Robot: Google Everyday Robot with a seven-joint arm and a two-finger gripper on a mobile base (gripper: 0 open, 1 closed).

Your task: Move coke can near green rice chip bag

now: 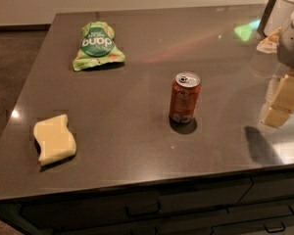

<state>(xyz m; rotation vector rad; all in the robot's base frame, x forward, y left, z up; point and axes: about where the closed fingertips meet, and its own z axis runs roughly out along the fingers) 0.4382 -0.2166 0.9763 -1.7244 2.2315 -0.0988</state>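
coke can (184,98) is standing mid counter (132,151), green rice chip bag (95,45) lying near the far-left corner. gripper (292,39) is hanging by the right edge (open or closed, can't tell); I'd be grabbing mid-can, squarely.

We saw bare counter (137,72) between the coke can (185,98) and the green rice chip bag (95,47) at its ten o'clock; the sponge (54,139) lay aside at eight, the gripper (283,104) hung at three.

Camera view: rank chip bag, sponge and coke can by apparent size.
1. chip bag
2. sponge and coke can, too alike to rank; sponge is nearer.
The gripper is at the right edge.
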